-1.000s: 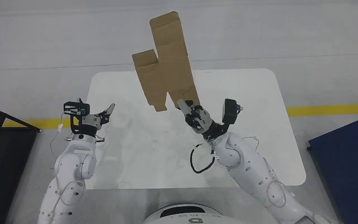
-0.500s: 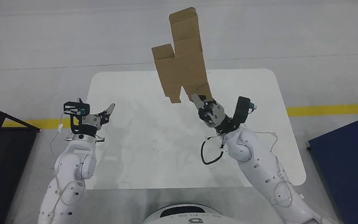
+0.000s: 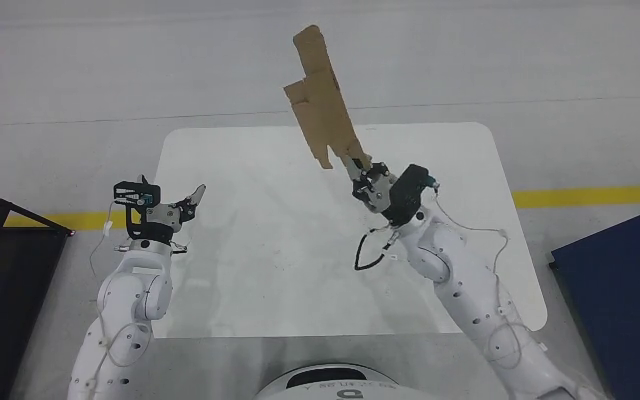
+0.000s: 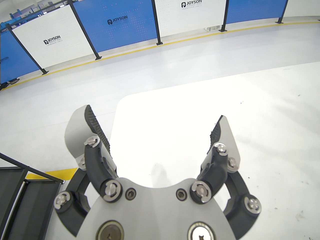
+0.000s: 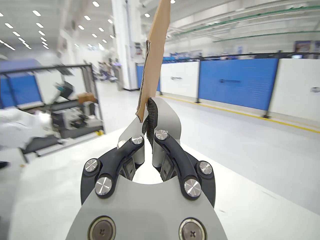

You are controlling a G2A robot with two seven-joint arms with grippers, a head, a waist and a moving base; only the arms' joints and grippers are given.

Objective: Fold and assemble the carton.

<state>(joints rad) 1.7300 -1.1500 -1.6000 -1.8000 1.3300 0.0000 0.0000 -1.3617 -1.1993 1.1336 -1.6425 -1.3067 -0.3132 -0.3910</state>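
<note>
Right gripper [image 5: 147,112] is clamped hard on the bottom corner of the carton [image 3: 322,105], with the pads squeezing the cardboard from both sides. The carton is a flat, unfolded blank. It's held up in the air over the far part of the table [image 3: 250,290], not touching it and pointing up and away from the robot.

Big change over the last second: the right arm shifted a bit to its right and twisted its wrist. The blank used to show its broad face to the top camera and is now turned partly away.

Left gripper [image 4: 153,114] is wide open with nothing in it. It's sitting over the left edge of the table and hasn't budged.

My read is that it's only reorienting the blank. No flaps look folded, so the real assembly is all still ahead, and the left one probably has to come in for a second grip.
</note>
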